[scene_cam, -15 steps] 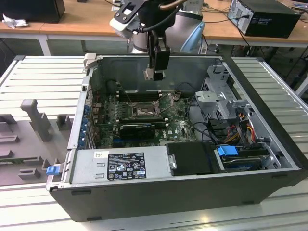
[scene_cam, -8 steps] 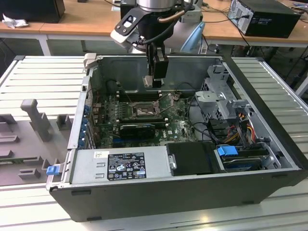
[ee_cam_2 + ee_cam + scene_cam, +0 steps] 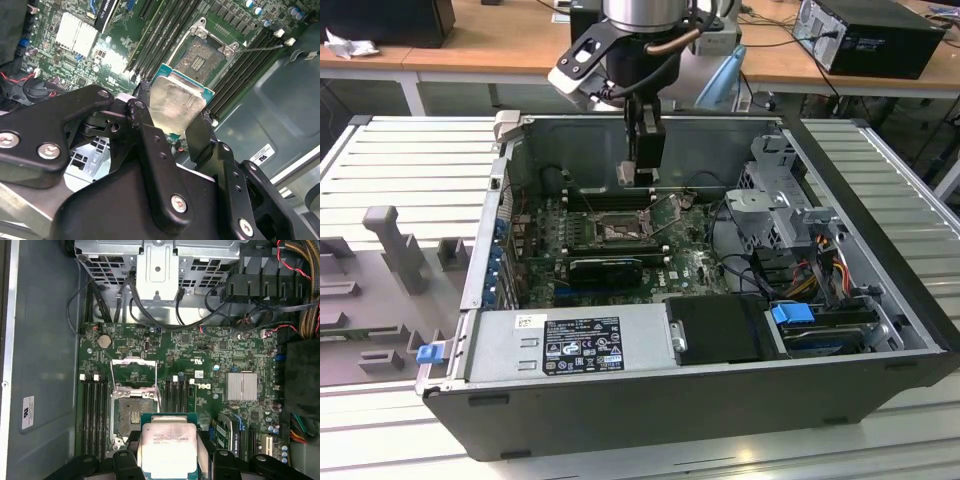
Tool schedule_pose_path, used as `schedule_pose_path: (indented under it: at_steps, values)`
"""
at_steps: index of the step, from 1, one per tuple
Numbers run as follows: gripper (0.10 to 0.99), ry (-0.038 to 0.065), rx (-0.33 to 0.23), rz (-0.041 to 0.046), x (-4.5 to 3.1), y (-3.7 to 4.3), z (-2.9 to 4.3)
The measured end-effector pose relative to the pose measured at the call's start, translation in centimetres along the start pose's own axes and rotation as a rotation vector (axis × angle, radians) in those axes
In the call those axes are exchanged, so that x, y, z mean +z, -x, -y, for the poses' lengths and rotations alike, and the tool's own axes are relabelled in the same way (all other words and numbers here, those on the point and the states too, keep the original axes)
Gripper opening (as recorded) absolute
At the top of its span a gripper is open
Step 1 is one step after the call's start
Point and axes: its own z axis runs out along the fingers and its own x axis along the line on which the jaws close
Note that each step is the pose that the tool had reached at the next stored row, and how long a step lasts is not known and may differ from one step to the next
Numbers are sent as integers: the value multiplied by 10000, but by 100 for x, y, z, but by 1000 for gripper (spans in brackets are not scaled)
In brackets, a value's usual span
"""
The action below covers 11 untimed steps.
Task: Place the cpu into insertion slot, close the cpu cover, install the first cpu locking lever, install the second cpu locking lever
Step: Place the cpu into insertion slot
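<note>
My gripper [image 3: 641, 176] hangs inside the open computer case, shut on the cpu [image 3: 178, 101], a pale silver square chip with a green edge. In both wrist views the chip sits flat between the black fingers [image 3: 144, 107], and it shows again as cpu [image 3: 168, 446] between gripper [image 3: 170, 462]. The insertion slot [image 3: 132, 413] lies bare on the green board, below and beside the held chip, also seen as the slot [image 3: 620, 231]. The cpu cover [image 3: 134, 371] stands swung open at the slot's right edge in the exterior view. A thin locking lever [image 3: 260, 47] sticks up beside the slot [image 3: 200, 58].
Black memory slots [image 3: 95, 410] flank the socket on both sides. A long black card [image 3: 605, 268] lies in front of it. A grey power supply [image 3: 565, 345] sits at the case front and a metal drive cage [image 3: 775, 205] with cables at the exterior view's right.
</note>
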Motion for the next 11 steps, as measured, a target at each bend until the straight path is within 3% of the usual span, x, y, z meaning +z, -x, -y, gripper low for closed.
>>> schedule_pose_path:
  at_steps: [11]
  values:
    - [529,-47,-7,1,134,-8,6]
